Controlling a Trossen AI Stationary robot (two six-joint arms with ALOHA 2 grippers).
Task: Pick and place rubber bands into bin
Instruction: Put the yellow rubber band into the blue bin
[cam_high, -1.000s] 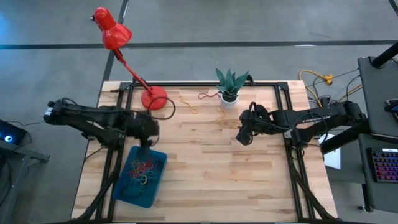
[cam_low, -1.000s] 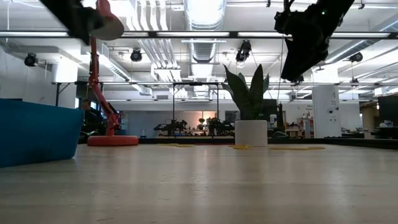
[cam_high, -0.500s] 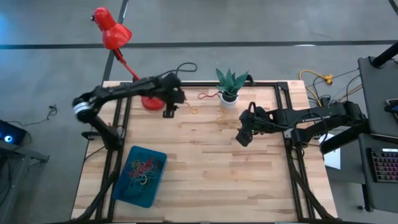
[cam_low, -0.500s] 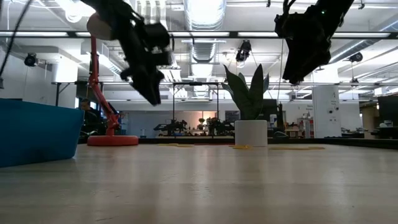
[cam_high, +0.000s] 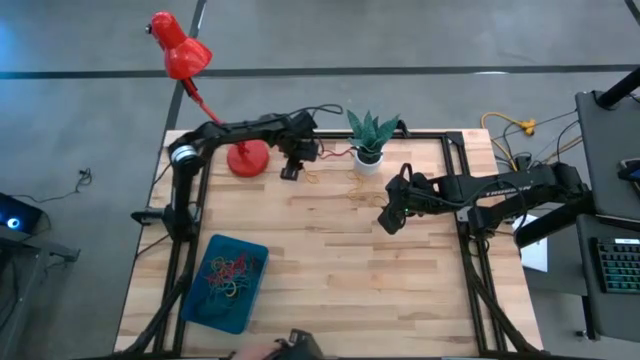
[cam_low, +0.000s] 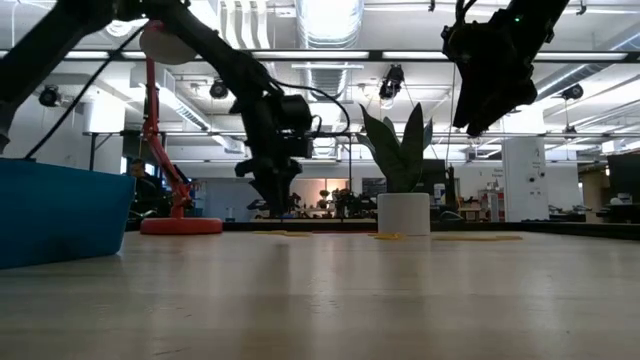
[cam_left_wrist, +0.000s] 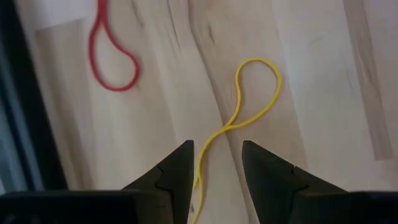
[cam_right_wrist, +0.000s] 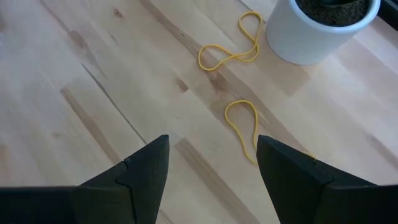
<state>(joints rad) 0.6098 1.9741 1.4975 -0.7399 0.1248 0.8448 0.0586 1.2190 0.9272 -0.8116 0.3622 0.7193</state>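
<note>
My left gripper (cam_left_wrist: 217, 152) is open, low over the far part of the table between the red lamp's base (cam_high: 247, 158) and the white plant pot (cam_high: 369, 157). A twisted yellow rubber band (cam_left_wrist: 249, 93) lies flat on the wood, and its near strand runs between the fingertips. A red rubber band (cam_left_wrist: 109, 56) lies beside it. My right gripper (cam_right_wrist: 211, 155) hangs open above the table's middle, over two more yellow rubber bands (cam_right_wrist: 230, 46) (cam_right_wrist: 242, 124). The teal bin (cam_high: 255, 247) at the near left holds several rubber bands (cam_high: 228, 275).
The lamp's base and slanting arm stand just left of my left gripper (cam_high: 290, 172). The potted plant (cam_low: 402, 170) is to its right. The black frame rail (cam_high: 420, 134) runs along the far edge. Bare wood lies between the bin and my right gripper (cam_high: 388, 222).
My left gripper has swung from above the bin toward the table's far edge and to the right, past the lamp base. It has come down over the yellow rubber band and has rolled. My right gripper has stayed in place.
</note>
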